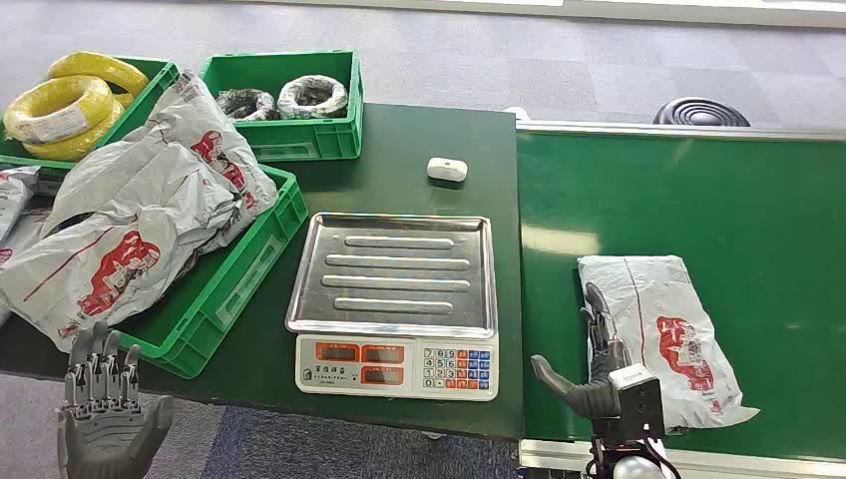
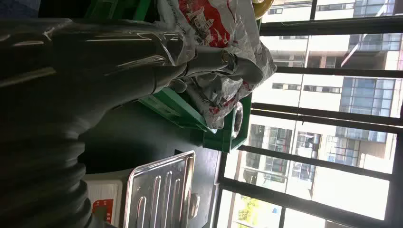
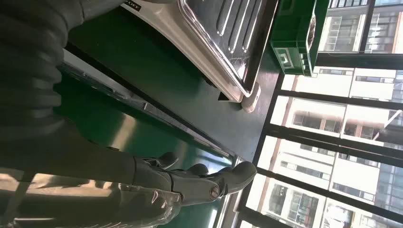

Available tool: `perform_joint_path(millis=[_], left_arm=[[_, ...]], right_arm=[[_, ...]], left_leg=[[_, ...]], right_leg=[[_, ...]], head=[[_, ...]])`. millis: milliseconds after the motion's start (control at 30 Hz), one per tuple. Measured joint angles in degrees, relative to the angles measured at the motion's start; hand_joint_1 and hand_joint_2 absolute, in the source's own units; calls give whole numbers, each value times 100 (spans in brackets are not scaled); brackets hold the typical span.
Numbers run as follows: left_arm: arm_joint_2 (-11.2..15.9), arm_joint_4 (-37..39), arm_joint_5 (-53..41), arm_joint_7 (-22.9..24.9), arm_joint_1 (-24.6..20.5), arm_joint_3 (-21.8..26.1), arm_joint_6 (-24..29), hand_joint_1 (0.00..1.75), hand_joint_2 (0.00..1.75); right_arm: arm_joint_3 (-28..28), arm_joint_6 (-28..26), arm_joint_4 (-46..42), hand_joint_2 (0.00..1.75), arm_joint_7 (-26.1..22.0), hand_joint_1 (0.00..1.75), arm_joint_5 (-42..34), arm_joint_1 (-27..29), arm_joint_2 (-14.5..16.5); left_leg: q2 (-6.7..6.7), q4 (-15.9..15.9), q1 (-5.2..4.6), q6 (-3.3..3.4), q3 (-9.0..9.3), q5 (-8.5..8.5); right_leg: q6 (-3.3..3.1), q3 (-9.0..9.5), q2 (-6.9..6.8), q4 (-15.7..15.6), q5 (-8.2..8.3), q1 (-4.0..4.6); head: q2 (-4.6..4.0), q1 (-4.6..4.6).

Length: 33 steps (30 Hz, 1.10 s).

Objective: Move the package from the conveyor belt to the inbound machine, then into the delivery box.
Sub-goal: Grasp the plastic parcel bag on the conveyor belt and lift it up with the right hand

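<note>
Green crates on the dark table hold grey mailer bags.

Probably a parcel-sorting workstation: conveyor belt, weighing scale, green crates.

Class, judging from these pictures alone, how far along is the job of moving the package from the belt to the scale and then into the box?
Done: nothing yet; the package lies on the conveyor belt. In hand: the right hand rests at the package's near-left edge, no firm grip visible. The left hand hangs open by the green bin. Left: lift the package, set it on the bare scale tray, then move it to the bin.
</note>
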Motion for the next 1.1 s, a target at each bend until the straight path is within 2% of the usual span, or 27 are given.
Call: perform_joint_path(millis=[400,467,533,600,700,833,1000,1100], left_arm=[[-50,-57,-79,0,-10,1,155,0,175],[-52,-84,-72,0,-5,-1,241,0,175],[-52,-124,-40,0,12,-4,372,0,175],[-50,-166,9,0,30,-18,504,0,175],[-37,-191,47,0,36,-64,629,0,175],[24,-201,116,0,20,-131,695,0,175],[94,-201,146,0,-4,-195,693,0,175],[131,-179,152,0,-37,-201,614,0,175]], right_arm=[[18,-93,22,175,8,0,24,-97,-16],[44,-538,88,175,138,0,402,-178,-27],[99,-1424,261,175,461,0,1215,-312,-58],[160,-2318,586,175,938,0,2180,-504,-105],[228,-2905,1243,175,1773,0,3242,-804,-171],[303,-2766,2437,175,3035,0,4198,-1256,-255],[332,-2450,3530,175,3336,0,4312,-1596,-297],[360,-1780,3942,175,3652,22,4301,-1808,-298]], left_leg=[[0,0,0,0,-1,0],[0,0,0,0,0,0],[0,0,0,0,0,0],[0,0,0,0,2,0],[0,1,0,1,5,1],[-1,1,0,1,5,1],[-2,1,0,0,4,1],[13,0,2,0,25,-7]], right_leg=[[0,1,0,0,0,0],[0,1,0,0,0,0],[0,2,0,0,0,0],[0,4,0,0,1,0],[0,7,0,0,1,0],[1,8,-1,0,1,0],[1,4,-2,0,1,0],[-2,12,9,-2,-2,3]], head=[[0,0],[0,0],[0,0],[0,-1],[0,-1],[0,0],[0,0],[0,-1]])
